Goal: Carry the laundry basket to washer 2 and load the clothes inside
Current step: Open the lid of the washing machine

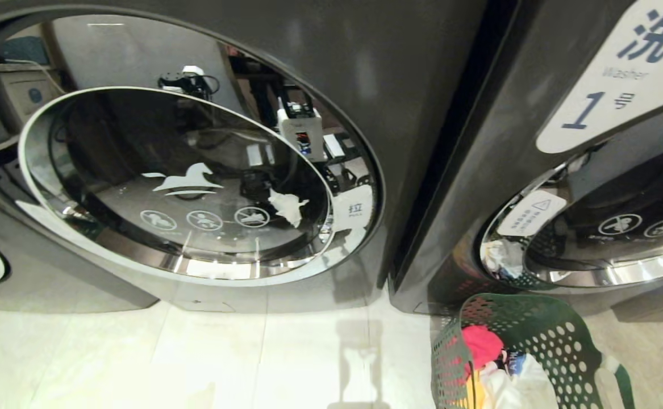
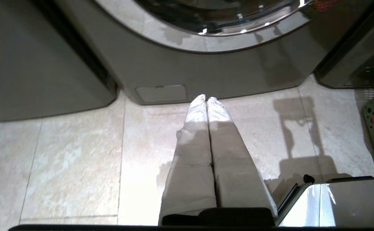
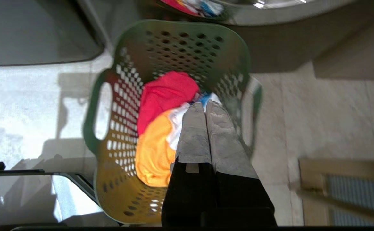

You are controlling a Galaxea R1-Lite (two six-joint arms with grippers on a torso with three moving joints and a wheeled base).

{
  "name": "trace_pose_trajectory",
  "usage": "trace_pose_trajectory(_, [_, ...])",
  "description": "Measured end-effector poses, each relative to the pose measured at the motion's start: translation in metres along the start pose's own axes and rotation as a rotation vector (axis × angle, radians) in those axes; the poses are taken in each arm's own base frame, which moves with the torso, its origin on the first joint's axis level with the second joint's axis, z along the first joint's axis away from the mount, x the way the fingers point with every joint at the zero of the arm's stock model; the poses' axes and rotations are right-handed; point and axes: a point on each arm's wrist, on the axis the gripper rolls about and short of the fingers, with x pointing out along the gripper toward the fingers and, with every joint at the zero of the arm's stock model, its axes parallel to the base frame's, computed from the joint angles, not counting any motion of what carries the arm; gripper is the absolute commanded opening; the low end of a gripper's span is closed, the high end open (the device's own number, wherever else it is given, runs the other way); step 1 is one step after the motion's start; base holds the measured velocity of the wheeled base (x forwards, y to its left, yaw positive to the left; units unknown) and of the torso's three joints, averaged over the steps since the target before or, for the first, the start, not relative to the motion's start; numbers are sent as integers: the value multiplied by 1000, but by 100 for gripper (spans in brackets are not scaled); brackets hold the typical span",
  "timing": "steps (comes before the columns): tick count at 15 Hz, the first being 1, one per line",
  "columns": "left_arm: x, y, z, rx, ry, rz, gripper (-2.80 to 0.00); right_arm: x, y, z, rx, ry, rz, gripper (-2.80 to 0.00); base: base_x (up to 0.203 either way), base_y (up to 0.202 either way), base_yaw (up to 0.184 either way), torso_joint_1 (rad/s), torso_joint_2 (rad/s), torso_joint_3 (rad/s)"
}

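The dark-green laundry basket (image 1: 536, 318) stands on the floor in front of the grey washer labelled "1" (image 1: 604, 108). In it lie the clothes: a red one (image 3: 167, 93), an orange one (image 3: 153, 150) and a white one (image 3: 177, 118) with a bit of blue. My right gripper (image 3: 205, 104) hangs over the basket (image 3: 180, 41), shut and empty. My left gripper (image 2: 207, 98) is shut and empty above the floor, before the base of a grey washer with a horse logo on its door (image 1: 178, 182). That washer's number is out of view, so I cannot tell whether it is washer 2.
Pale floor tiles (image 1: 195, 363) spread before the washers. Another grey machine (image 2: 39, 80) stands beside the horse-logo washer, on the side away from washer 1. My own white base (image 2: 334, 205) shows in both wrist views. A wooden frame (image 3: 344, 189) sits beyond the basket.
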Motion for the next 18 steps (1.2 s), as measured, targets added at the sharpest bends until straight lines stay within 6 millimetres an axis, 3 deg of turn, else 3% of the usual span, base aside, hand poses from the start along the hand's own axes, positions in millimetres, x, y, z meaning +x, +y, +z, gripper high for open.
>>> trace_pose_trajectory(7, [0,0,0,-7,-1,0,-280,0,0,0,3,0,1,-280,0,0,9,0,1,21])
trace_pose_trajectory(18, [0,0,0,-8,-1,2,-280,0,0,0,3,-2,1,-280,0,0,0,3,3,194])
